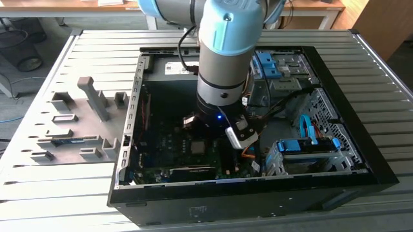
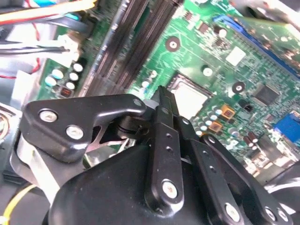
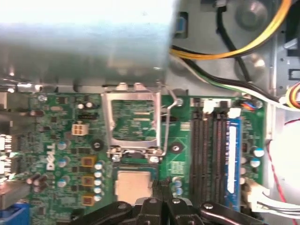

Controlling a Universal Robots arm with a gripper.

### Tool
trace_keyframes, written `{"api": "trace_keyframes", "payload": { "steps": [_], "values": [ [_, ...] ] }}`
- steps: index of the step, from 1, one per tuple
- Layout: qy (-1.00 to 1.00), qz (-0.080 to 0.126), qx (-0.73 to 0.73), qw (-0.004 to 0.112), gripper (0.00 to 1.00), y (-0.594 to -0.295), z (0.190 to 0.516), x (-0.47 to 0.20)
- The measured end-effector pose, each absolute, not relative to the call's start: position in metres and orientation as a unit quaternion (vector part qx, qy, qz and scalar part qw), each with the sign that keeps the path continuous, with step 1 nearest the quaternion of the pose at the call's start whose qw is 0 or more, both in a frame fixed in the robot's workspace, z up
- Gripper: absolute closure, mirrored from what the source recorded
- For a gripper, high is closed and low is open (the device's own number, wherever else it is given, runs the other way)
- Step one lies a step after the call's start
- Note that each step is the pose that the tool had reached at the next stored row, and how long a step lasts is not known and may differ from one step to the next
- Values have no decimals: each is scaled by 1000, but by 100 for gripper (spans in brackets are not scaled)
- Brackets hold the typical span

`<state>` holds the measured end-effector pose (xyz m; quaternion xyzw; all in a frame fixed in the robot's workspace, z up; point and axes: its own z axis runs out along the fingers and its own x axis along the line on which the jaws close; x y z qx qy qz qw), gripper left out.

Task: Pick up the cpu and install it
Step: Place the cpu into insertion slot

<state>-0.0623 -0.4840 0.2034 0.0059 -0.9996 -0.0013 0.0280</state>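
Observation:
The cpu [image 3: 133,183] is a pale silvery square lying flat in its socket on the green motherboard [image 3: 61,140]; it also shows as the cpu [image 2: 190,98] and, small, as the cpu [image 1: 199,145]. The hinged socket frame [image 3: 133,123] stands swung open beside it, its wire lever [image 3: 171,105] lifted. My gripper [image 2: 161,93] hangs just over the edge of the chip, its black fingers [image 3: 151,204] closed together with nothing between them. In the first wrist view the gripper [image 3: 159,190] sits right beside the chip's side.
The arm [image 1: 223,72] reaches down into the open black computer case [image 1: 361,159]. A grey power-supply box [image 3: 84,37] borders the socket frame. Memory slots with a stick [image 3: 232,154] run alongside. Yellow and black cables [image 3: 243,44] and blue drive bays [image 1: 303,147] crowd the exterior view's right.

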Motion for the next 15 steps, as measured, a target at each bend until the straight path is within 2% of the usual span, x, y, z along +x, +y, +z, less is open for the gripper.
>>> {"api": "trace_keyframes", "payload": {
  "steps": [7,15],
  "values": [
    [-999,-1,6,31,90,-484,207,-49],
    [-999,-8,6,31,90,-483,228,-46]
  ]
}}
